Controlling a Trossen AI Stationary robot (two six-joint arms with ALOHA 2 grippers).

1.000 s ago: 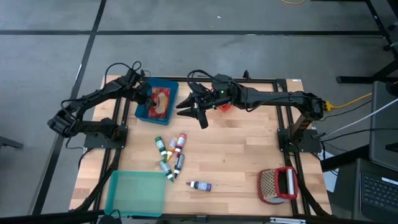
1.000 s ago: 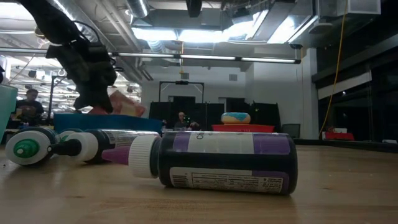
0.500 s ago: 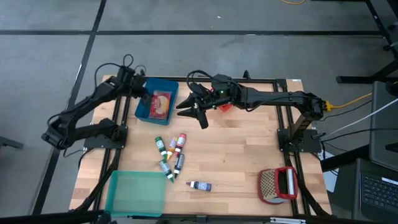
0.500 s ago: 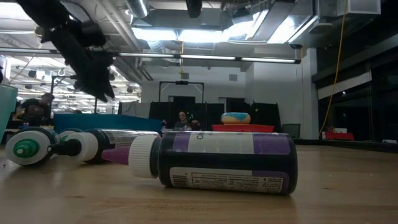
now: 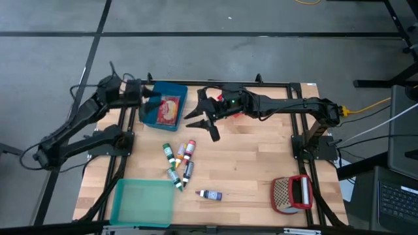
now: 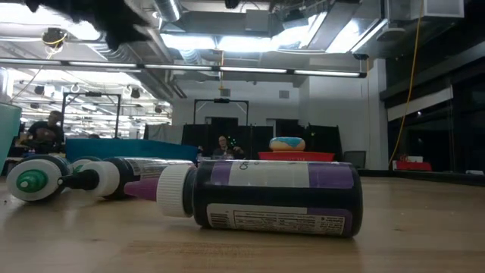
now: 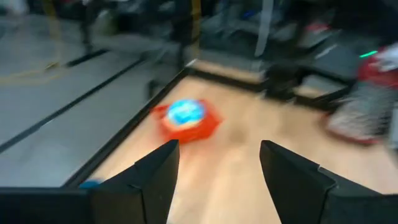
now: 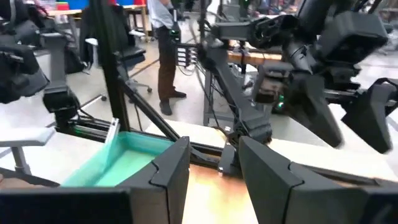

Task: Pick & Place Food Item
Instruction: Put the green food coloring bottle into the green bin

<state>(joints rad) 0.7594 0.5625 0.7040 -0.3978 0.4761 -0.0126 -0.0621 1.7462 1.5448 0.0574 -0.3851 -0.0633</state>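
The food item (image 5: 170, 108), a red and tan packet, lies flat inside the blue bin (image 5: 150, 119) at the table's far left. My left gripper (image 5: 149, 99) hovers open just past the bin's left wall and high above the table; its wrist view shows nothing between its fingers (image 7: 217, 165). My right gripper (image 5: 205, 125) hangs open over the table's far middle, to the right of the bin, and nothing is between its fingers (image 8: 214, 165).
Several small bottles (image 5: 179, 160) lie in the table's middle, and a purple one (image 5: 210, 194) lies nearer the front. A teal bin (image 5: 142, 202) stands at the near left. A red tray with a blue-topped item (image 7: 186, 118) sits under my right arm. A red wire basket (image 5: 292, 194) stands near right.
My left gripper has let go of the food item, which now lies in the blue bin. It has risen and drawn back toward the table's left edge, and it has turned more level. My right gripper has rolled a little in place.
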